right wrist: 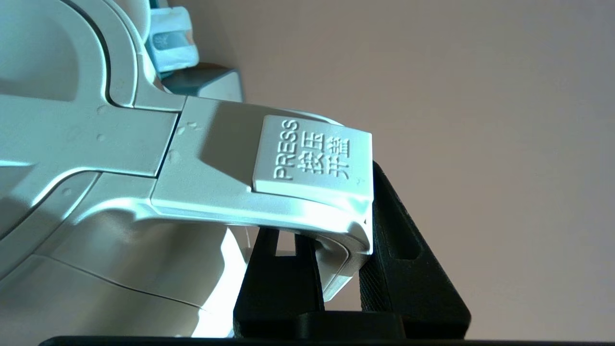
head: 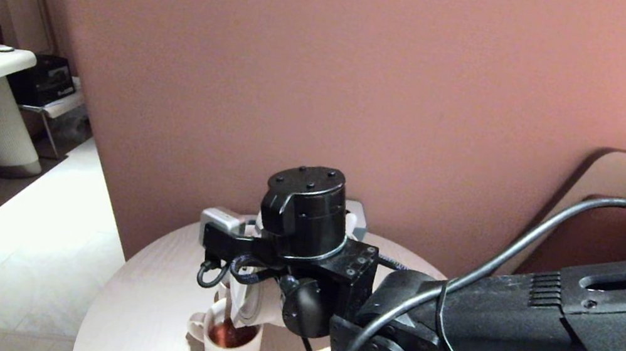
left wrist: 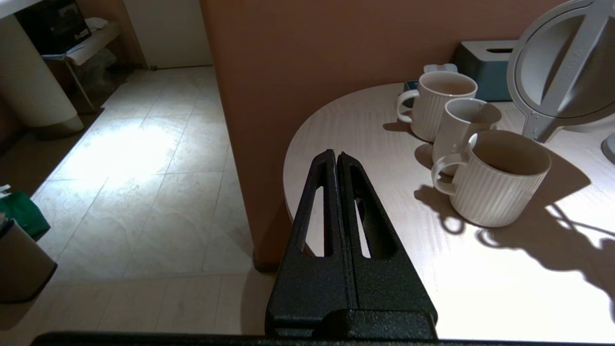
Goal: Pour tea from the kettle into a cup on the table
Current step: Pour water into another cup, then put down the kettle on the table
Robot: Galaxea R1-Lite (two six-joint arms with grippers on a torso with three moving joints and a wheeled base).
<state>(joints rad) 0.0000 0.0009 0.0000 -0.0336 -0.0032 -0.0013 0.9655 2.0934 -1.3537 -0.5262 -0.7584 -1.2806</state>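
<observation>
While your right gripper (right wrist: 336, 269) clamps the kettle (right wrist: 144, 192) by its handle, it's tipped over the cup (head: 226, 345) at the table's (head: 152, 301) near edge, tea (head: 230, 334) inside. Left gripper (left wrist: 336, 158) is pressed closed, empty, off the table's left edge.

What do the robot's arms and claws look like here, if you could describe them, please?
The right arm is matte black, blocky metal with slotted cut-outs, ribbed vents and bolt heads, and a cylindrical wrist motor on top. Black cables loop along it. The left claw has two black, rough-textured tapering fingers, each with a long slot. The right claw is built alike. No markings show.
</observation>
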